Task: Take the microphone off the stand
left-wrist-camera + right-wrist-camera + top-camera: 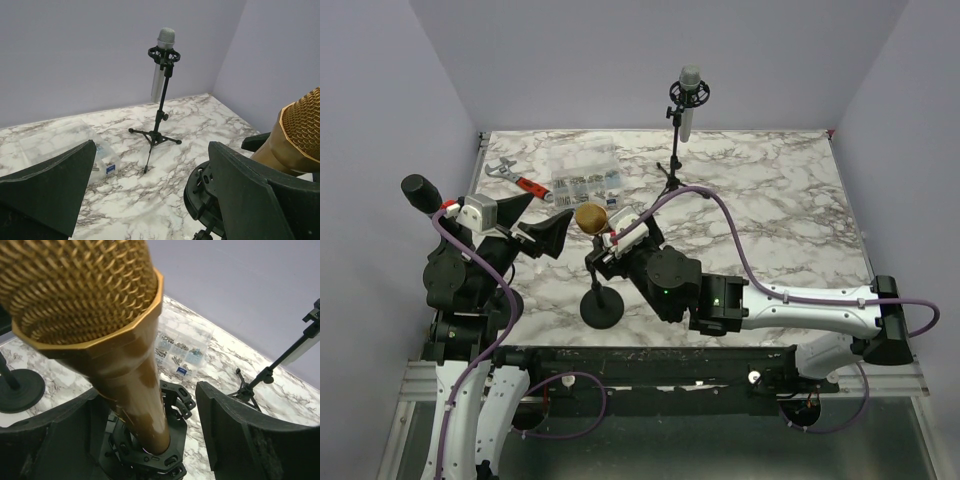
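A gold microphone (588, 217) stands in a black shock mount (165, 440) on a stand with a round black base (603, 305). In the right wrist view the gold microphone (115, 340) fills the middle. My right gripper (150, 440) is open, with its fingers (240, 430) on either side of the microphone's body and a gap on the right side. In the top view my right gripper (610, 248) sits just below the gold head. My left gripper (542, 222) is open and empty, just left of the microphone (300, 130).
A silver microphone (689, 95) on a black tripod stand (155, 137) stands at the back. A clear screw box (588, 180) and a red-handled wrench (520, 180) lie at the back left. The round base (20, 390) sits left of my right gripper.
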`<act>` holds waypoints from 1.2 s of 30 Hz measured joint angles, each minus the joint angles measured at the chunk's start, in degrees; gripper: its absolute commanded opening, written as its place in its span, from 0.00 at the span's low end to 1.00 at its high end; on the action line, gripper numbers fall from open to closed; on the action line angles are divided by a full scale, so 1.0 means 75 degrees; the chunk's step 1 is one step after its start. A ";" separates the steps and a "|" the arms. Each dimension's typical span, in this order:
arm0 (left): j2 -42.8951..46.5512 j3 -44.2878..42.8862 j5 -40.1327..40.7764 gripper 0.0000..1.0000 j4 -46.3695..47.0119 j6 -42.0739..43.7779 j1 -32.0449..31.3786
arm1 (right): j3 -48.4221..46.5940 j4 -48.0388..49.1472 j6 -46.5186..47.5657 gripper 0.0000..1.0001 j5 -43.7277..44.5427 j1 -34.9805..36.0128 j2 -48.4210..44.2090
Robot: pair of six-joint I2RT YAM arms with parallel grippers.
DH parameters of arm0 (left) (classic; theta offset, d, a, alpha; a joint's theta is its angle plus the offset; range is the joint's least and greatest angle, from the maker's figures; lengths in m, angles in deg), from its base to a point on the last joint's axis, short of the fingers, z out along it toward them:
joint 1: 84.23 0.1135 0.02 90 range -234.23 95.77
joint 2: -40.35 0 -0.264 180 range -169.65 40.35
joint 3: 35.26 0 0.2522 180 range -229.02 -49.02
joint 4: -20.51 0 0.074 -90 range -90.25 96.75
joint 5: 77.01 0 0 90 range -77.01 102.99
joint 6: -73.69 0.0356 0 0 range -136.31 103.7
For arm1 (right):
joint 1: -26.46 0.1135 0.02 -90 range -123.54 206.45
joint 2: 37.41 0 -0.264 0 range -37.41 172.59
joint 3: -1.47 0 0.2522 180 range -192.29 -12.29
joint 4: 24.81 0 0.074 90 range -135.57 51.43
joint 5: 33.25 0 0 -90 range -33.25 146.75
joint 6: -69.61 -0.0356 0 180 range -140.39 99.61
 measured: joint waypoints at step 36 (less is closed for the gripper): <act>-0.0184 0.0073 -0.0006 0.98 0.0015 -0.0009 0.0000 | -0.1588 0.1836 0.2932 0.11 -0.0096 0.0478 0.0207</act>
